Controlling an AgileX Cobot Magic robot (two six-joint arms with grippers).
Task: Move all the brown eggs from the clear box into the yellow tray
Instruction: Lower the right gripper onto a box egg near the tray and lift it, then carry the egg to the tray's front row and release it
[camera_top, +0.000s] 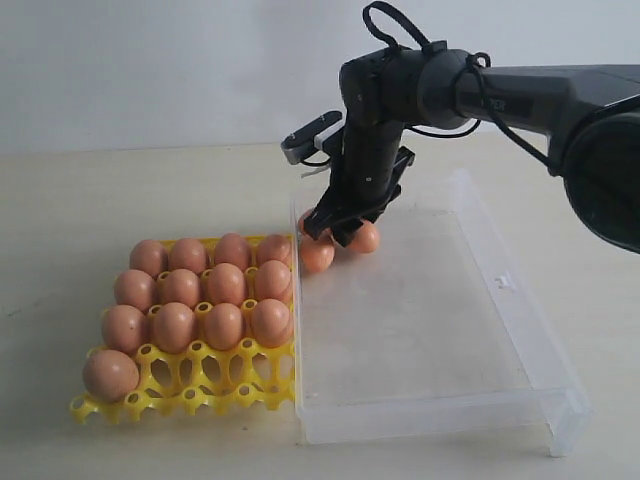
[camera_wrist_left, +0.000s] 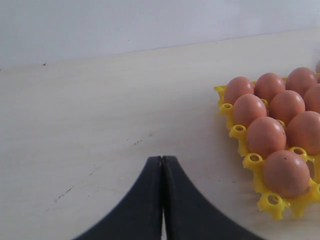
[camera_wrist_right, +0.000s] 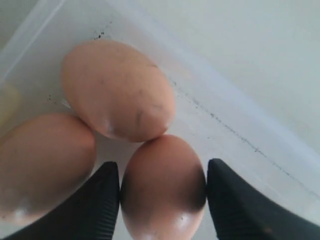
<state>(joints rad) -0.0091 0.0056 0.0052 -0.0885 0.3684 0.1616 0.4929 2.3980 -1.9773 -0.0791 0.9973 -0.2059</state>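
Right end effector (camera_wrist_right: 162, 167) low in a corner of the clear box (camera_top: 430, 415), fingers (camera_wrist_right: 97, 205) spread wide on either side of one brown egg (camera_wrist_right: 162, 200), close against both its flanks. Pressing or merely alongside: cannot tell.

Just past the fingertips, touching that egg, a second egg (camera_wrist_right: 117, 90). Hard against the outer face of one finger, a third egg (camera_wrist_right: 45, 165), so that finger sits wedged in the narrow slot between two shells. Directly beyond the second egg, the box's corner wall, hemming in all three on that side.

Across the box wall from the right end effector, just beside it, the yellow tray (camera_top: 200, 385), butted against the box on the pale counter (camera_top: 80, 200). Thirteen eggs (camera_top: 200, 300) seated in its cups: three full rows, plus a single one at the outer end of the row farthest from the end effector.

Left end effector (camera_wrist_left: 161, 159) closed, fingers pressed together, held above the counter well apart from the box. Near it, off to one side of its tips, a corner of the tray with its eggs.
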